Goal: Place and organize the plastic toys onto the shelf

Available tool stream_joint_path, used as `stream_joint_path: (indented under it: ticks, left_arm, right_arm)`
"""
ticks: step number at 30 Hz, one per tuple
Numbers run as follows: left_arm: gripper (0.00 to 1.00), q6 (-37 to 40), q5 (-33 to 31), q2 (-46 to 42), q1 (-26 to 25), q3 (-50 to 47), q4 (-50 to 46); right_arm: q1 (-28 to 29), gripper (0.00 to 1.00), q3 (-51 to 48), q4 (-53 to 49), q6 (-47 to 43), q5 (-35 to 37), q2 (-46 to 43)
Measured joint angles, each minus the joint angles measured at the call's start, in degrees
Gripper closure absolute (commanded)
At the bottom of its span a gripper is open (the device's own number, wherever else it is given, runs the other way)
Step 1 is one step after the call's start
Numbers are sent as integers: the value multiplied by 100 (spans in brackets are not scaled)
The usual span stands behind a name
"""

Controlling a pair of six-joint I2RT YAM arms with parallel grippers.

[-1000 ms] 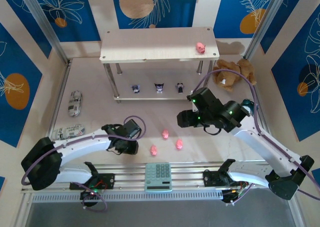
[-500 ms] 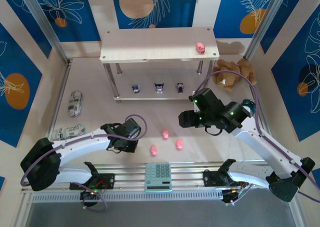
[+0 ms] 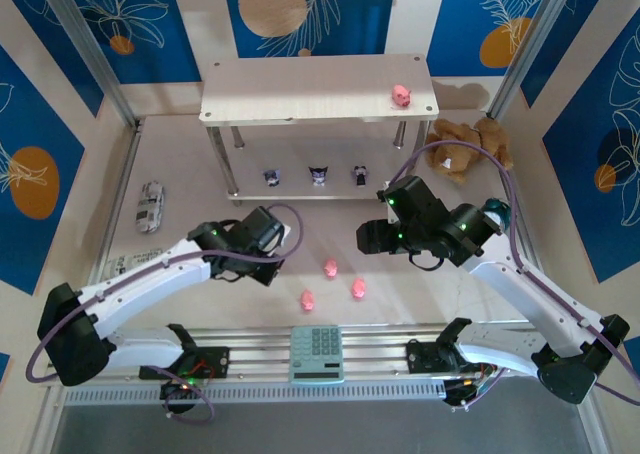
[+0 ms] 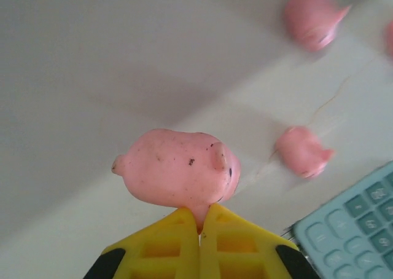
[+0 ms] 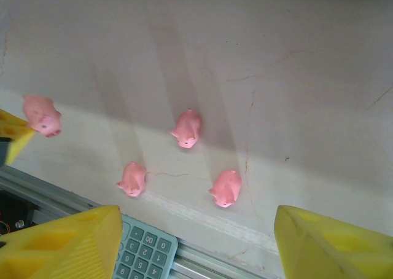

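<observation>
Here's the held pig [image 4: 178, 174], pink and speckled, pinched by a small bit of its underside right at the fingertips of the left tool [image 4: 199, 220]. The yellow jaws are pressed together on it, almost no gap between them. From above, the left tool [image 3: 280, 259] sits on the left half of the worktop [image 3: 200, 184], near of the shelf.

Just to its right lie three loose ones. The far pig [image 3: 331, 268], the near-left pig [image 3: 307, 299] and the near-right pig [image 3: 358, 288] form a small triangle, each apart from the others. The right wrist camera looks down on all three, with the held pig [image 5: 42, 115] off at the left edge.

The right tool [image 5: 196, 242] hangs over that triangle, jaws wide apart, gripping nothing.

Farther back, the shelf [image 3: 300, 99] carries the shelf pig [image 3: 402, 95] near the right edge of its top board. Three dark figurines [image 3: 318, 175] stand in a row on the lower level.

A calculator [image 3: 317, 354] lies at the near edge. A plush bear [image 3: 465, 146] sits right of the shelf and a toy car [image 3: 150, 206] lies to the left.
</observation>
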Motion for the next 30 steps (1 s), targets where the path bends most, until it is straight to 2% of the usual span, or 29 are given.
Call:
stream_joint_path:
  ticks: [7, 14, 21, 25, 30]
  left_arm:
    - [100, 1899, -339, 680, 164, 2638, -809]
    - [100, 3425, -81, 1856, 643, 5235, -1443]
    - [100, 4433, 365, 3145, 973, 7877, -1917]
    - [100, 4776, 625, 3650, 1110, 8555, -2015]
    - [100, 5040, 984, 3886, 1311, 8614, -1961]
  right_arm:
    - [-70, 32, 68, 55, -70, 0, 120]
    - [-179, 33, 402, 33, -197, 2, 295]
    - [-927, 33, 634, -83, -304, 2, 57]
    - [-1351, 33, 822, -216, -413, 0, -146]
    - [-1703, 33, 903, -247, -503, -31, -254]
